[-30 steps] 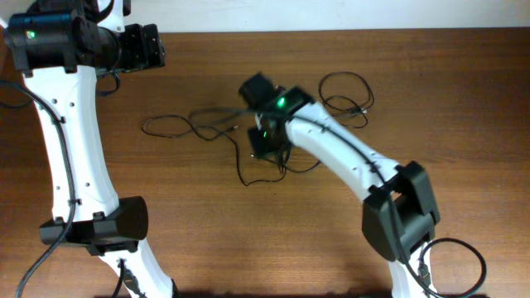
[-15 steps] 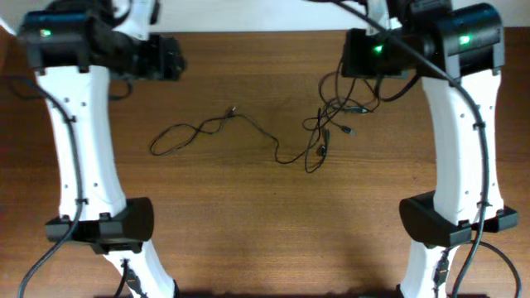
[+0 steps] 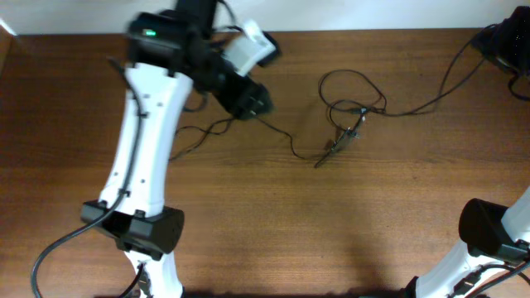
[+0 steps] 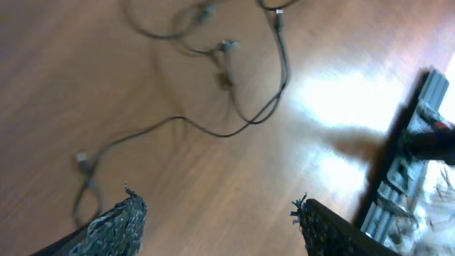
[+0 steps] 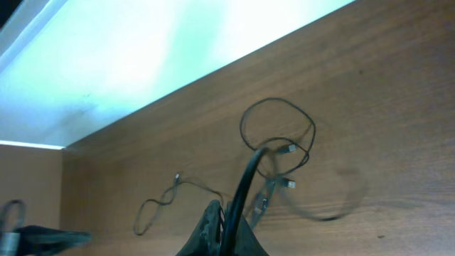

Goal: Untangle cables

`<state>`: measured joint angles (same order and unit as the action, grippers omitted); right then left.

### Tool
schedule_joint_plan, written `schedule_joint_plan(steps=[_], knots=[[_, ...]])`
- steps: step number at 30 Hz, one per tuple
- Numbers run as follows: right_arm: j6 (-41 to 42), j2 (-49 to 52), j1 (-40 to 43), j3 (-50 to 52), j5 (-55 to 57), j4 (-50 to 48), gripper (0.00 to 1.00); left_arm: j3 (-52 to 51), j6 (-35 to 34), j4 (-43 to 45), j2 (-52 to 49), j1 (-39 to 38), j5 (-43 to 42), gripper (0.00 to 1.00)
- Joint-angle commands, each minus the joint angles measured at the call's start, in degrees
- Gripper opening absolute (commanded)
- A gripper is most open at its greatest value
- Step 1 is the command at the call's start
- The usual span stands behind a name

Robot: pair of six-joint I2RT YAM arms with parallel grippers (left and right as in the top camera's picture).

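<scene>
"Two arms over one table (image 3: pixel 273 223). Where do they stand?"

"My left arm (image 3: pixel 141 149) leans from the near left across to the far middle. Of my right arm (image 3: pixel 497 240), the overhead view shows only the base at the near right and a dark piece in the far right corner."

"And the grippers?"

"My left gripper (image 4: pixel 215 201) is released. Its fingers (image 4: pixel 114 224) stand wide apart above the wood, holding nothing. My right gripper (image 5: pixel 222 222) is clenched on one strand of the cables (image 3: pixel 352 116), which rises from between its tips."

"Where do the cables lie?"

"On the table's far half, right of the middle, there is a round loop with a small knot just beneath it. One thin strand runs left from the knot, passes near my left gripper and ends in loose loops beside my left arm. Another runs right, toward the far right corner where my right gripper is."

"Any plugs?"

"Two small silver-tipped plugs (image 5: pixel 290 148) sit at the tangle, just under the loop. One more (image 4: pixel 82 158) lies at a strand's end in my left wrist view."
</scene>
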<state>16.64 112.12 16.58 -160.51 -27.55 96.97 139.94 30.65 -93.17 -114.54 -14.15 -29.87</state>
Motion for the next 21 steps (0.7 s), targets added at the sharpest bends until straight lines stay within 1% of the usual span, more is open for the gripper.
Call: schedule_joint_plan(steps=[1,3,5,7,8,9,10,11,12,13,14,15,16,17,18,19,20,21], knots=[[-1.42,-0.22,-0.42,-0.48,-2.23,0.33,0.04,-10.64,2.8,2.27,0.35,-8.9,-0.35,0.73],[-1.44,-0.22,-0.42,-0.48,-2.23,0.33,0.04,-14.71,2.84,3.5,0.35,-10.91,-0.11,0.73],[-1.42,-0.22,-0.44,-0.48,-2.25,0.33,0.04,-22.84,2.01,8.85,0.35,-13.66,1.77,0.73],[-1.42,-0.22,-0.44,-0.48,-2.25,0.35,0.04,-28.41,-9.31,16.74,0.35,-13.9,6.14,0.73],[-1.42,-0.22,-0.44,-0.42,-2.23,0.35,0.04,-31.12,-23.19,21.94,0.35,-13.22,13.73,0.78],[-1.42,-0.22,-0.44,-0.42,-2.23,0.33,0.04,-32.24,-28.61,24.0,0.35,-12.81,18.73,0.82],[-1.42,-0.22,-0.44,-0.42,-2.23,0.33,0.04,-33.27,-30.29,25.86,0.35,-12.48,21.64,0.88],[-1.42,-0.22,-0.44,-0.42,-2.19,0.33,0.05,-34.38,-30.27,28.57,0.31,-12.17,23.28,0.96],[-1.4,-0.22,-0.44,-0.42,-1.99,0.33,0.11,-35.1,-30.23,30.73,0.09,-12.04,24.46,0.98],[-1.42,-0.22,-0.44,-0.42,-1.79,0.33,0.26,-35.26,-30.12,31.98,-0.44,-12.04,28.37,1.0],[-1.42,-0.22,-0.44,-0.42,-1.81,0.33,0.36,-35.26,-28.44,32.3,-0.9,-12.02,31.28,1.0],[-1.42,-0.22,-0.44,-0.42,-1.81,0.33,0.56,-35.26,-24.59,32.35,-1.33,-11.91,31.82,0.99],[-1.4,-0.22,-0.44,-0.42,-1.81,0.33,0.72,-35.26,-19.96,32.24,-1.77,-11.61,31.56,0.99],[-1.4,-0.22,-0.44,-0.42,-1.81,0.35,0.87,-35.28,-14.71,31.82,-2.58,-11.08,31.47,0.99],[-1.4,-0.22,-0.44,-0.42,-1.81,0.33,0.97,-35.3,-10.67,31.63,-3.34,-10.56,30.36,0.99],[-1.4,-0.22,-0.44,-0.42,-1.79,0.33,0.99,-35.3,-7.72,31.41,-4.22,-9.97,28.17,0.99],[-1.4,-0.22,-0.44,-0.42,-1.79,0.33,0.99,-35.3,-5.75,30.93,-4.61,-9.66,24.11,0.99],[-1.4,-0.22,-0.44,-0.42,-1.77,0.33,0.99,-35.3,-3.43,30.08,-5.05,-9.68,17.92,1.0]])
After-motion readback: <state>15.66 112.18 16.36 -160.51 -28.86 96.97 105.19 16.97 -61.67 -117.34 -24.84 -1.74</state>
